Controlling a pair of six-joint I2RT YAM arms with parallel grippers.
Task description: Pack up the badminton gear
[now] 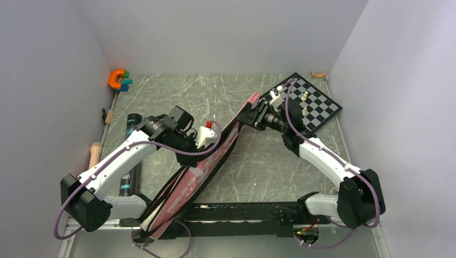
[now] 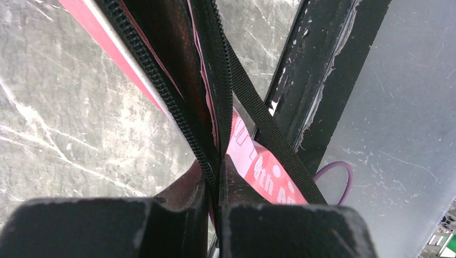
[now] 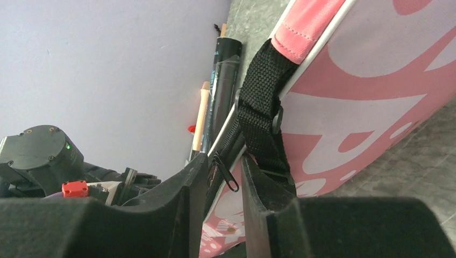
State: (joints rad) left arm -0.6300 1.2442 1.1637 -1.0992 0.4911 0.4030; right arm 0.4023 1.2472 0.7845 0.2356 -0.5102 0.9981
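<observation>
The large pink racket bag (image 1: 207, 164) stands on edge, running diagonally from the near left to the middle of the table. My left gripper (image 1: 200, 138) is shut on its black zipper edge (image 2: 183, 118), with the black strap (image 2: 269, 134) beside it. My right gripper (image 1: 257, 115) is closing on the bag's far end (image 3: 365, 97), next to the strap (image 3: 258, 107), with the zipper pull (image 3: 228, 177) between its jaws. The long dark tube (image 1: 129, 156) lies along the left wall and also shows in the right wrist view (image 3: 223, 75). No pink racket frames or shuttlecocks are in view.
The chessboard (image 1: 317, 107) with pale pieces lies at the far right, just behind my right arm. The orange C-shaped toy (image 1: 116, 79) sits in the far left corner. Tan handle-like sticks (image 1: 95, 153) lie along the left wall. A black bar (image 1: 242, 212) runs along the near edge.
</observation>
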